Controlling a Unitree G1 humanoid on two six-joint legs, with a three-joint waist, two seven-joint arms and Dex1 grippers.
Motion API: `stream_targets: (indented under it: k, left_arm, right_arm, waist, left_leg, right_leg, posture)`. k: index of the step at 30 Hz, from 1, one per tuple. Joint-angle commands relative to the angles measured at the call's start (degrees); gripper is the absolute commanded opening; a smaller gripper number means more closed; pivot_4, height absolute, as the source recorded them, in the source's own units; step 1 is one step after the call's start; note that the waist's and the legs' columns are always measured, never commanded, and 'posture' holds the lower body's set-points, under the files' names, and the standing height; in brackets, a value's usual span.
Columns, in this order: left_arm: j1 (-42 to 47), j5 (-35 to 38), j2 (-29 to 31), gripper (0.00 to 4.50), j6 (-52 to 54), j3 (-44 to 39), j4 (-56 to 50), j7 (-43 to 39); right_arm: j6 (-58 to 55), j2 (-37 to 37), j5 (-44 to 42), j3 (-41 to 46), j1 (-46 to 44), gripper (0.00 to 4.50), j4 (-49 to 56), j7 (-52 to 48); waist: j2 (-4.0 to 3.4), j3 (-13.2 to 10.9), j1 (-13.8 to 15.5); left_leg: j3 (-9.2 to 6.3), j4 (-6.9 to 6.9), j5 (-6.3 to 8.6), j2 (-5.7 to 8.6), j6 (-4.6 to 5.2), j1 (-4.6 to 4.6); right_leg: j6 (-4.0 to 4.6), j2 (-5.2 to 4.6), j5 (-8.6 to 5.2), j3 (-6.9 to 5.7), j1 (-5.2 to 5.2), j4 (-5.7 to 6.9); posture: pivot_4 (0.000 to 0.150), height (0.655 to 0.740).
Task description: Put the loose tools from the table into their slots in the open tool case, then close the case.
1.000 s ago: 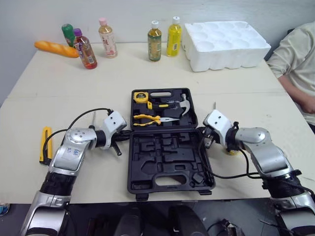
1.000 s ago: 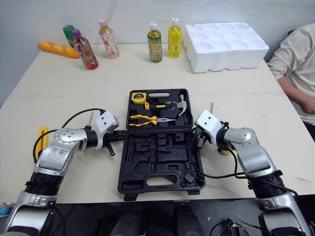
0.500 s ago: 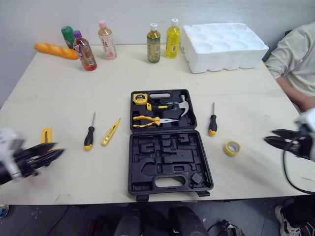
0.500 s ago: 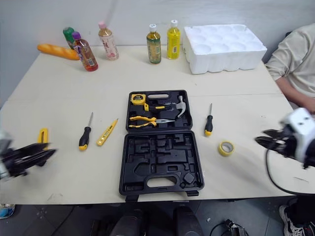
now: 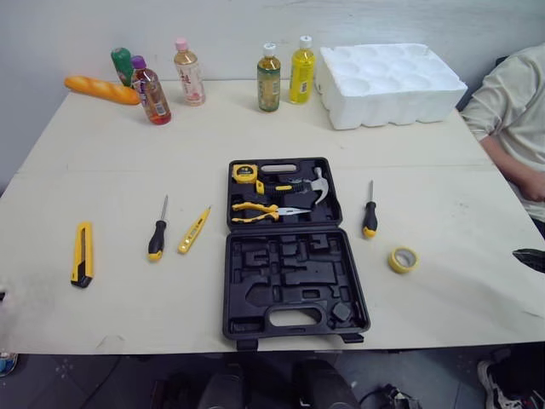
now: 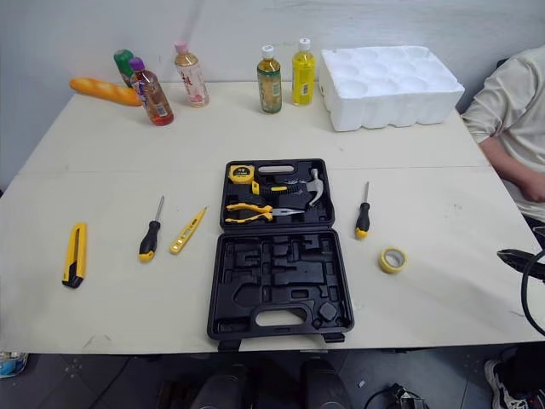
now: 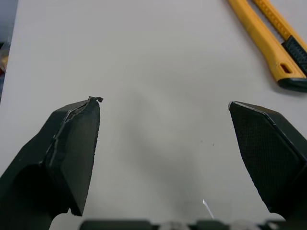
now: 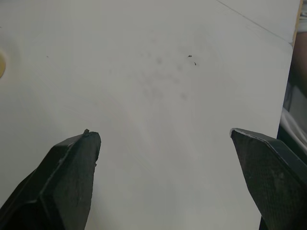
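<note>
Black moulded tool case [image 5: 294,247]: open flat. The far half holds a tape measure [image 5: 245,173], hammer [image 5: 300,181] and pliers [image 5: 258,209]; the near half shows empty recesses.

Loose, left of the case: yellow tester pen [image 5: 193,231] nearest it, black-handled screwdriver [image 5: 157,239] next out, yellow utility knife [image 5: 81,254] well apart.

Loose, right of the case: second screwdriver [image 5: 370,220] just beside the far half; yellow tape roll [image 5: 403,259] further out.

Left gripper [image 7: 165,108]: fingers spread wide and empty, over bare table far left of the case, with the utility knife near.

Right gripper [image 8: 165,134]: fingers likewise spread and empty, far right of the case, beyond the tape roll.

Step in hand, as judged: the first pick-up, with five items remaining outside the case.

Handling notes:
- Send each arm to an item on its own side of the case.
- Close across the narrow width of a handle, near mid-length, so it hangs level.
- Turn the tool to match its recess before lowering, then press it seated.
- Leave the case halves undisturbed until all five items are in.
</note>
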State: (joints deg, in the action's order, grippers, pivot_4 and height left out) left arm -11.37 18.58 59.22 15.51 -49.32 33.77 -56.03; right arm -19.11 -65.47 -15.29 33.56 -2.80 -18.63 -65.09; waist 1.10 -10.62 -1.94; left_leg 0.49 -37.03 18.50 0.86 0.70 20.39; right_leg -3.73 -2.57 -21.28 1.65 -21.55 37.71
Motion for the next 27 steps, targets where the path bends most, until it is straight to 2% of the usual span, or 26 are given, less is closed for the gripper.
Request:
stream_targets:
  k: [1,7,11,14,19,23,27]
  left_arm:
    - [-0.08,1.50,-0.61,4.50,0.21,1.10,-4.62,-0.42]
    - [-0.68,3.17,-1.63,4.50,3.47,1.89,-10.60,0.28]
    - [-3.01,6.43,-6.61,4.50,8.09,5.09,-26.59,1.11]
    - [-1.87,10.37,-11.45,4.50,19.38,9.38,-44.33,9.98]
    - [1.64,11.87,-16.23,4.50,36.28,15.61,-60.18,24.12]
    - [7.99,11.80,-20.31,4.50,48.48,18.70,-64.84,34.15]
    - [12.52,8.20,-20.50,4.50,53.03,22.60,-64.60,39.74]
  right_arm:
    - [1.26,0.18,-1.20,-0.45,-1.67,4.49,0.56,0.51]
    - [0.26,0.86,-2.99,-2.16,-3.48,4.49,3.46,0.34]
    - [-5.65,5.29,-8.55,-4.54,-4.53,4.49,15.86,1.97]
    - [-14.01,9.81,-16.94,-8.93,-7.28,4.49,31.52,5.42]
    - [-24.66,13.07,-26.16,-15.12,-12.43,4.49,44.83,10.40]
    - [-28.10,14.35,-31.06,-21.66,-16.43,4.49,50.80,10.30]
    - [-28.14,17.42,-31.87,-28.03,-23.08,4.49,51.00,10.32]
  waist:
    - [0.01,0.00,-0.26]
    - [-0.02,-0.01,-0.77]
    - [-0.02,-0.01,-1.13]
    - [-0.02,-0.01,-1.15]
    - [-0.01,-0.01,-0.54]
    - [0.06,0.00,0.29]
    - [0.08,0.00,0.35]
  left_leg:
    - [0.02,0.00,0.00,0.00,0.00,0.00]
    - [0.03,0.02,0.00,0.00,-0.01,0.02]
    - [0.02,-0.02,0.00,-0.01,-0.01,0.00]
    - [0.02,-0.05,-0.01,-0.01,-0.02,0.03]
    - [-0.07,-0.14,-0.03,-0.02,-0.07,0.14]
    - [-0.09,-0.21,-0.03,-0.01,-0.07,0.19]
    - [-0.13,-0.32,-0.04,-0.01,-0.09,0.22]
  right_leg:
    - [0.00,0.00,0.00,0.00,0.00,0.01]
    - [0.00,0.00,0.00,-0.01,-0.03,0.01]
    - [0.00,0.01,0.00,0.00,0.02,0.05]
    - [-0.01,0.03,0.00,0.00,0.00,0.11]
    - [-0.06,0.10,0.02,-0.02,-0.04,0.14]
    - [-0.08,0.12,0.03,-0.04,-0.03,0.07]
    - [-0.11,0.14,0.05,-0.07,-0.04,0.09]
  posture:
    - [0.150,0.7400]
    - [0.150,0.7400]
    - [0.150,0.7400]
    - [0.150,0.7400]
    - [0.150,0.7400]
    - [0.150,0.7400]
    - [0.150,0.7400]
